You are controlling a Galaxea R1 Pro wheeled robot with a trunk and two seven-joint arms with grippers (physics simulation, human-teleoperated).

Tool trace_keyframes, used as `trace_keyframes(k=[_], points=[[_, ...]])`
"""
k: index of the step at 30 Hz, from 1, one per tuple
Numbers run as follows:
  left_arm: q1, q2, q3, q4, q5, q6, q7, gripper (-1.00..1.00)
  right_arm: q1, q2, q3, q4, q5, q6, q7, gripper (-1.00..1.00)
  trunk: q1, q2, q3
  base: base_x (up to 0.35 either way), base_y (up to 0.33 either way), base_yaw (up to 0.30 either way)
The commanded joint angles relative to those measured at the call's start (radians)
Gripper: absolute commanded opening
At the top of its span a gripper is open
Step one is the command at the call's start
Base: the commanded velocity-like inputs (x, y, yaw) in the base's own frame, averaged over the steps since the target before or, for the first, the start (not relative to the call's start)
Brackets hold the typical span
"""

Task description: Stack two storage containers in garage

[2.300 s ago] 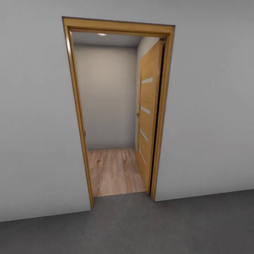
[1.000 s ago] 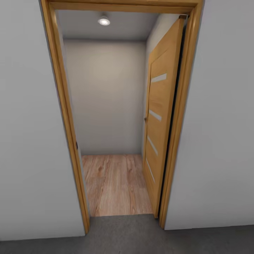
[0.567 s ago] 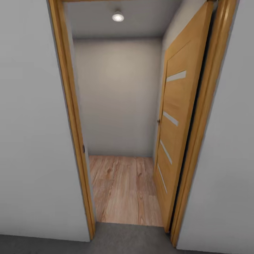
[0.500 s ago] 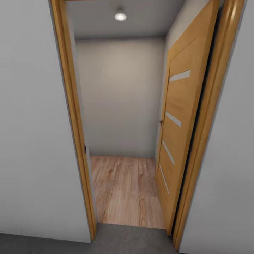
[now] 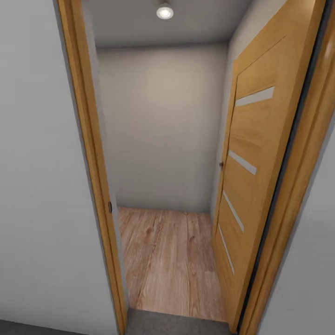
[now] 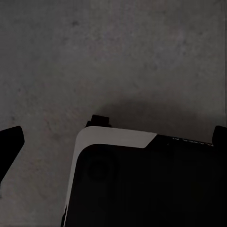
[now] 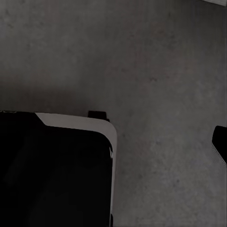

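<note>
left hand: two dark fingertips poke in at opposite edges of the left wrist view over the floor (image 6: 118, 56), a mottled dark grey concrete; whether this hand is released or clenched i cannot tell. right hand: a single dark fingertip (image 7: 220, 142) at the edge of the right wrist view, above the same concrete, grip state not readable. both wrist views also take in a corner of the robot's base (image 6: 142, 184), black with a pale rounded rim, sitting on the concrete. no writing can be read anywhere.

from the head view, a wooden door frame (image 5: 90, 153) stands close ahead, set in a plain white wall (image 5: 37, 186). the wooden door (image 5: 253, 172), with four narrow pale strips across it, is swung inward along the right side. beyond lies a small space with light wood-plank floor (image 5: 167, 260), a grey back wall (image 5: 163, 125) and a round ceiling lamp (image 5: 164, 11) that is lit. a strip of the concrete reaches the threshold.
</note>
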Motion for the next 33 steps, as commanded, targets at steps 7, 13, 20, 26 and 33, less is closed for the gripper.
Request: trace_keyframes(k=[7, 13, 20, 26, 33], points=[[-0.001, 0.000, -0.008, 0.001, 0.009, -0.003, 0.000, 1.00, -0.002, 0.000, 0.009, 0.003, 0.001, -0.006, -0.005, 1.00, 0.001, -0.001, -0.002, 0.323, 0.000, 0.000], [-0.001, 0.000, -0.009, 0.001, 0.009, -0.003, 0.000, 1.00, -0.002, -0.001, 0.010, 0.003, 0.001, -0.009, -0.005, 1.00, 0.001, -0.001, -0.002, 0.323, 0.000, 0.000], [-0.001, 0.000, -0.009, 0.001, 0.009, -0.003, 0.000, 1.00, -0.002, -0.001, 0.008, 0.003, -0.005, -0.009, -0.006, 1.00, 0.001, -0.001, -0.002, 0.322, 0.000, -0.016], [-0.001, 0.000, -0.009, 0.001, 0.009, -0.003, -0.001, 1.00, -0.002, -0.002, 0.009, 0.003, 0.000, -0.008, -0.005, 1.00, 0.001, -0.001, -0.002, 0.322, 0.000, -0.195], [-0.001, -0.001, -0.009, 0.001, 0.009, -0.005, -0.001, 1.00, -0.002, -0.001, 0.009, 0.003, 0.001, -0.008, -0.005, 1.00, 0.001, -0.001, -0.002, 0.313, 0.000, -0.040]])
